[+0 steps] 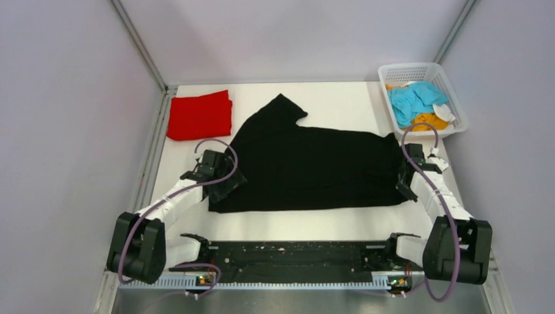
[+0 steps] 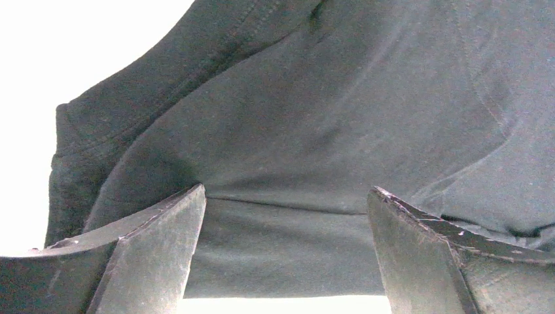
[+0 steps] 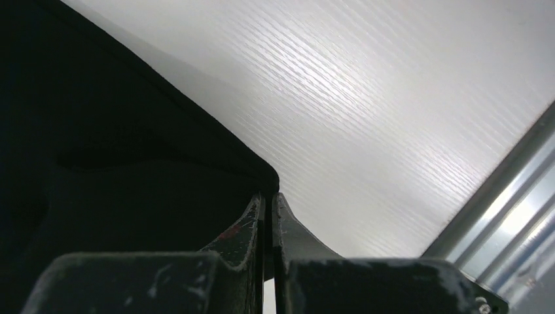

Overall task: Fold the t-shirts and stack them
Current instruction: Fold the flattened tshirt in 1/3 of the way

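Your black t-shirt [image 1: 314, 163] lies flat in the middle of the white table [image 1: 340, 98], soft matte cloth with stitched hems. The left gripper [image 2: 286, 196] has its jaws spread over the shirt's left edge. The right gripper [image 3: 268, 199] has its jaws pressed together, seemingly pinching the right corner.

You have the spread shirt [image 1: 314, 163] lying across the middle of the table [image 1: 340, 98], with the folded shirt [image 1: 199, 116] behind it to the left. Behind it to the right, the basket [image 1: 409, 66] sits at the table's far corner, with crumpled shirts [image 1: 415, 99] inside it.
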